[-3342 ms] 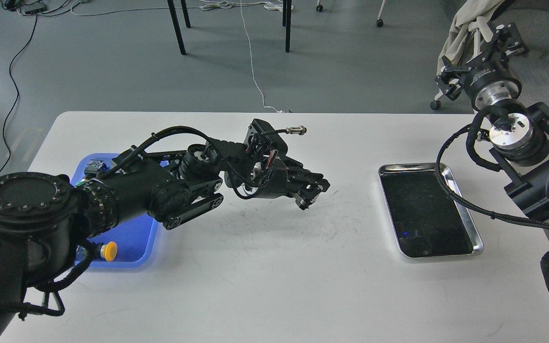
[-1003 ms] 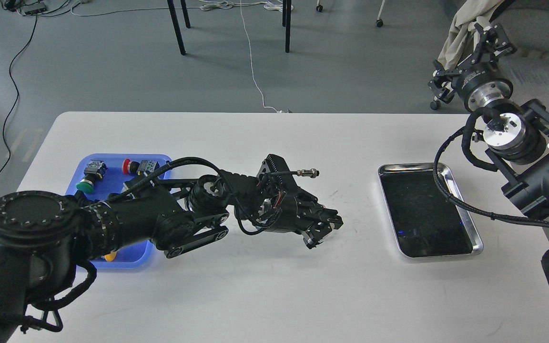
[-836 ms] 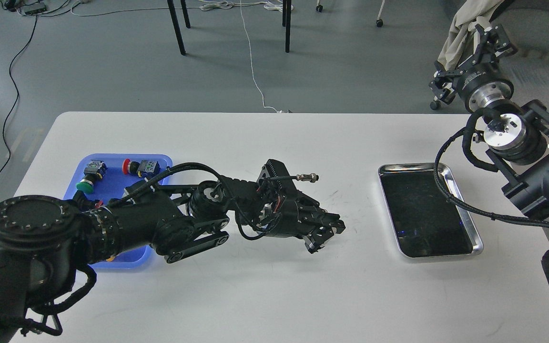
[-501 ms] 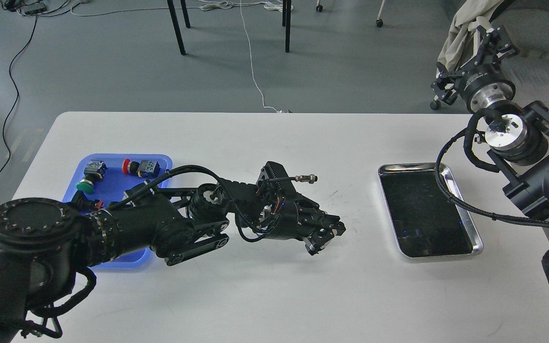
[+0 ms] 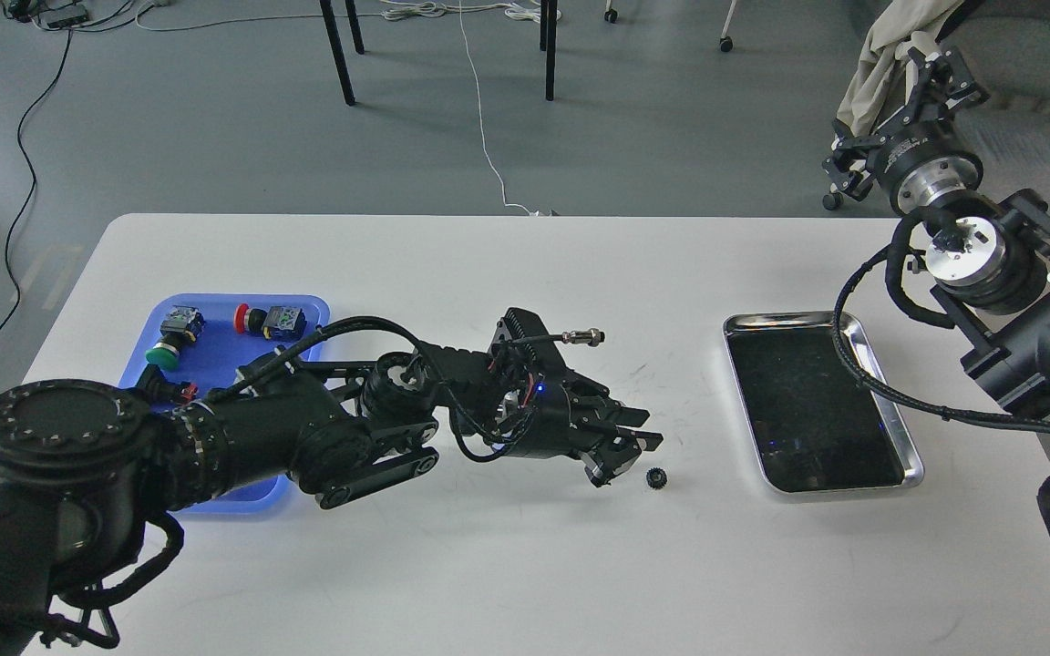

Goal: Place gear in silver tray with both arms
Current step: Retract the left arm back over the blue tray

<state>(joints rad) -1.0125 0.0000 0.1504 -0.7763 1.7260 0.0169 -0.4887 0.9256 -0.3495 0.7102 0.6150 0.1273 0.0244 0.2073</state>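
A small black gear point(image 5: 657, 476) lies on the white table, just right of my left gripper point(image 5: 627, 450) and left of the silver tray point(image 5: 855, 330). My left gripper is open and empty, low over the table, with its fingers spread beside the gear. The tray's dark bottom holds nothing. My right gripper point(image 5: 894, 105) is raised high at the far right, beyond the table's back edge, well apart from the tray and the gear. It looks open and empty.
A blue plastic tray point(image 5: 215, 357) at the left holds several push buttons, among them a green one point(image 5: 160, 353) and a red one point(image 5: 243, 318); my left arm covers part of it. A chair with cloth point(image 5: 885, 55) stands behind the right arm.
My left gripper has opened and the gear has dropped out onto the table just to its right. Over the earlier frames the left arm moved mainly toward the front of the table. The right arm barely moved.
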